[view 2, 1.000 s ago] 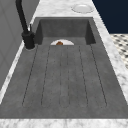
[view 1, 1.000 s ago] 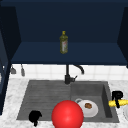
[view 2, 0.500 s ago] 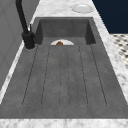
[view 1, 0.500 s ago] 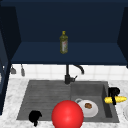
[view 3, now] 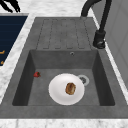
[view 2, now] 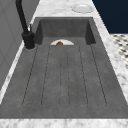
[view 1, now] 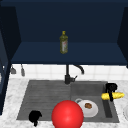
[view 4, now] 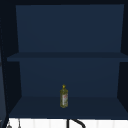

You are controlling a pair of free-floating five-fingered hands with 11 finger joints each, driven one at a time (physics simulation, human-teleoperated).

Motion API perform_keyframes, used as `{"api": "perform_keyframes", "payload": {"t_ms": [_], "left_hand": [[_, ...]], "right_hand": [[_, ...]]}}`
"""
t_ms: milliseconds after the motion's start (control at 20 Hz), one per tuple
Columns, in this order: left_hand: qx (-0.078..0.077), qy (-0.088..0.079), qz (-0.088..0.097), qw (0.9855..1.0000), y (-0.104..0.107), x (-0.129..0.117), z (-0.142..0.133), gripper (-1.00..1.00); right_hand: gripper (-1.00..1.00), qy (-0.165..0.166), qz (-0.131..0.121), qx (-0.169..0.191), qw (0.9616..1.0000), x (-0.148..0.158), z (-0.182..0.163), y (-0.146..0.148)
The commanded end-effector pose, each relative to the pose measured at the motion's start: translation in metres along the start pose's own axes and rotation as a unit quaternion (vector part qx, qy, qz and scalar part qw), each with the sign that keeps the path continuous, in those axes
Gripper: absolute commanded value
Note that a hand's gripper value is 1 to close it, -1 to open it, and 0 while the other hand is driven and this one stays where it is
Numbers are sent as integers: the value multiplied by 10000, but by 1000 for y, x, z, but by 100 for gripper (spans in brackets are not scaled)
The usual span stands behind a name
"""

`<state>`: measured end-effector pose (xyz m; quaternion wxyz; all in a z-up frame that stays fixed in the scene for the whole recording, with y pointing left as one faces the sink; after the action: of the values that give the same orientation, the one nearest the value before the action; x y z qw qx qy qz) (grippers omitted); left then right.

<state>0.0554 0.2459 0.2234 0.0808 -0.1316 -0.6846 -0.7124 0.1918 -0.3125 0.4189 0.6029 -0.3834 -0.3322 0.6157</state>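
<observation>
My right hand (view 1: 111,88) hovers over the sink's right rim with its fingers curled round a long yellow thing (view 1: 117,95), shaped like a banana and held level. My left hand (view 1: 35,116) hangs at the front left corner of the drainboard (view 1: 45,95), fingers relaxed and holding nothing; in the right side view the left hand (view 3: 10,5) sits at the far top left. In the basin a white plate (view 1: 92,111) (view 3: 60,90) carries a brown piece of food (view 3: 70,88). A big red ball (view 1: 67,115) shows at the front edge.
A black faucet (view 1: 67,76) (view 3: 100,37) stands behind the sink. An olive-oil bottle (view 1: 63,42) (view 4: 64,97) is on the lower cabinet shelf. A small red thing (view 3: 37,74) lies in the basin by its front wall. On the counter beyond the basin is a small white dish (view 2: 82,8).
My right hand has carried the yellow thing a little to the left and slightly up. The left hand, ball and plate have not moved.
</observation>
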Motion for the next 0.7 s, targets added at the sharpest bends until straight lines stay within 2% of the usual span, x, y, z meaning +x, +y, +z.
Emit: {"api": "perform_keyframes", "payload": {"t_ms": [0, 650], "left_hand": [[0, 0, 0, 10000, 0, 0, 0, 0], [0, 0, 0, 10000, 0, 0, 0, 0]], "right_hand": [[100, -107, 43, -51, 9999, 13, 16, -18], [100, -184, 10, -175, 9997, 49, 83, -77]]}}
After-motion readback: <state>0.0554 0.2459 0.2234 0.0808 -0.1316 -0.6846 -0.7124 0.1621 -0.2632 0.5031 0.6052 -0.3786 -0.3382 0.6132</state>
